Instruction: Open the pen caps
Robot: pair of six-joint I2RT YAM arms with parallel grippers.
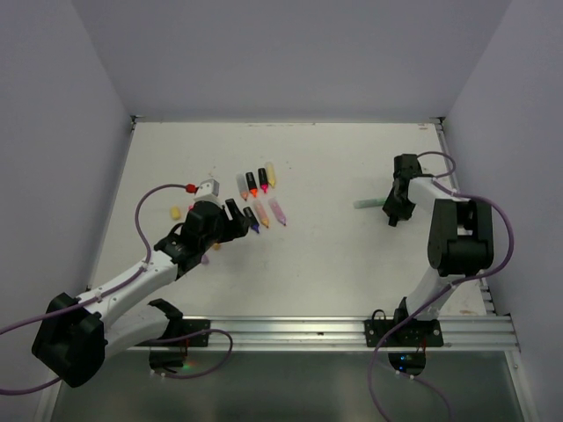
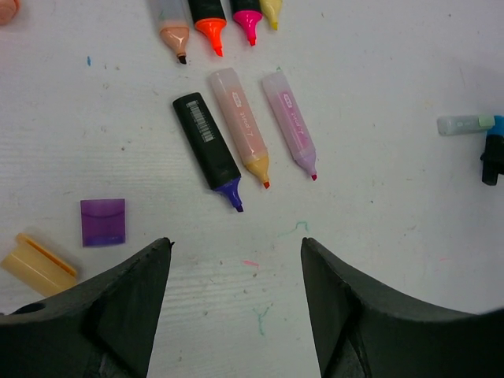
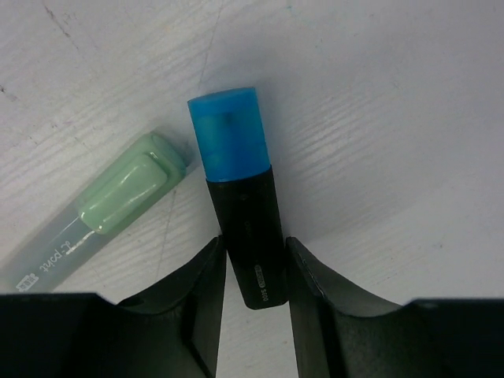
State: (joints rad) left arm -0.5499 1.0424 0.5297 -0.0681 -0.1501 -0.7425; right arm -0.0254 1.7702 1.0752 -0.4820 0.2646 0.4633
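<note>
The left wrist view's top edge crops four highlighters (image 2: 209, 27) and a peach cap (image 2: 6, 8).

Purple cap (image 2: 102, 221) nr yellow cap (image 2: 38, 264), both loose

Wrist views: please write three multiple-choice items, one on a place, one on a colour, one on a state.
1. Left wrist view: where is the purple cap?
A. on a pen
B. on the table, left of the purple-tipped pen
C. in a gripper

2. What colour is the cap of the pen in the right gripper?
A. blue
B. yellow
C. pink

3. The left gripper is:
A. shut on a pen
B. shut on a cap
C. open

B: it lies loose beside that pen.
A: the held pen's cap is blue.
C: wide gap, nothing held.
</note>
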